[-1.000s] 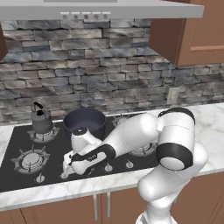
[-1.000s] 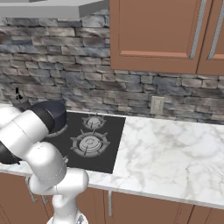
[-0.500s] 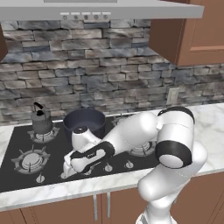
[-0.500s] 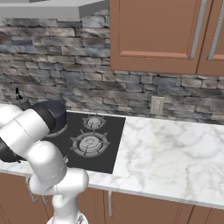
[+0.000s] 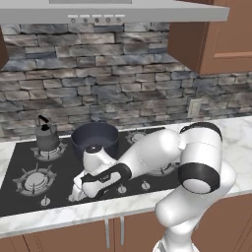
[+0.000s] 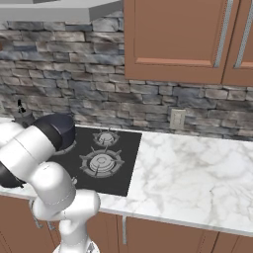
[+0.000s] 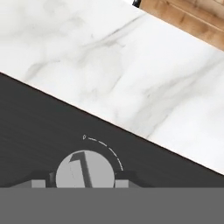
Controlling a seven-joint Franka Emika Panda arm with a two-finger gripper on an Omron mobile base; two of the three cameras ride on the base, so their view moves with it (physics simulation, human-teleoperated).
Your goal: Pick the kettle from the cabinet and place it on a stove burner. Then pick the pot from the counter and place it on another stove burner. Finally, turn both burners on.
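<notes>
The small grey kettle (image 5: 47, 138) stands on the back left burner. The wide dark pot (image 5: 95, 141) sits on the back middle burner beside it; from the right base view the pot (image 6: 60, 129) shows behind my arm. My gripper (image 5: 77, 192) is down at the cooktop's front strip. In the hand view my gripper (image 7: 81, 183) straddles a round grey knob (image 7: 85, 168), a finger pressed against each side of it. A thin dial arc is printed just above the knob. White marble counter (image 7: 109, 65) runs past the cooktop edge.
The front left burner (image 5: 34, 179) is bare, as are two right-hand burners (image 6: 101, 163). More knobs (image 5: 121, 189) line the front strip. Brown wall cabinets (image 6: 173, 39) hang above a long marble counter (image 6: 197, 173). A wall outlet (image 5: 195, 108) sits on the stone backsplash.
</notes>
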